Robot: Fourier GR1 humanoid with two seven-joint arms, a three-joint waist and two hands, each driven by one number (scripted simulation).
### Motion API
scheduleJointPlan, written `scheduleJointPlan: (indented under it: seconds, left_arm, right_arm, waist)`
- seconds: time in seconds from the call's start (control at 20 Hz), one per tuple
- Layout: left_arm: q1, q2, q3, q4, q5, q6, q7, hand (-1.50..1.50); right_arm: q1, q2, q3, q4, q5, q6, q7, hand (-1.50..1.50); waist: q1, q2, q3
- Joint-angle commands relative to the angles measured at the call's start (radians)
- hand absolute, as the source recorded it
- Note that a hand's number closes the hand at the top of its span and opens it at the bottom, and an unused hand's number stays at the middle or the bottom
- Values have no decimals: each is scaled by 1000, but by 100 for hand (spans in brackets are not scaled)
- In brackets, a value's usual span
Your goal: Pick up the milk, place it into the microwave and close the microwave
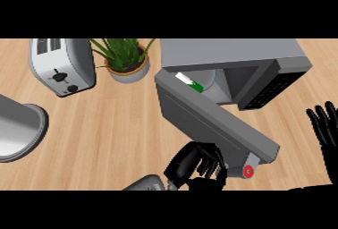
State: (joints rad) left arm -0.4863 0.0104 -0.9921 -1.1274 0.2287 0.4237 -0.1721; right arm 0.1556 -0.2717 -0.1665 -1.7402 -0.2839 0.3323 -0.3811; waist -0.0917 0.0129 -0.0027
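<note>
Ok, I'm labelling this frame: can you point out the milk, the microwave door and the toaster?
milk (189, 82), head view: on its white and green body inside the microwave.
microwave door (211, 118), head view: on the middle of the open grey panel.
toaster (63, 65), head view: on its silver side above the dark knobs.

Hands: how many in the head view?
2. The left hand is at lower centre, against the outer end of the open microwave door. The right hand rests open at the right edge, fingers up.
</note>
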Motion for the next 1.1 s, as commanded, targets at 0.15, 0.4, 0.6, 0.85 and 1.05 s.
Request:
scheduleJointPlan:
  seconds: [0.15,0.4,0.6,0.85,1.05]
  left_arm:
    - [-135,-10,-3,34,162,147,-75,150]
    - [-216,-10,12,69,237,200,-99,150]
    - [-296,-10,73,122,315,216,-100,150]
    - [-380,-10,111,201,383,249,-77,150]
    - [-423,-10,186,236,451,255,-113,150]
  right_arm:
    - [-44,-49,19,-84,-104,89,74,-150]
    - [-36,-90,51,-129,-143,160,104,-150]
    - [-59,-107,42,-131,-175,173,116,-150]
    - [-87,-118,43,-170,-231,173,154,-150]
    - [-87,-124,53,-184,-274,178,184,-150]
  waist:
    - [-40,7,-2]
    - [-102,16,-3]
    - [-126,29,-2]
    - [-165,36,-2]
    - [-182,47,-4]
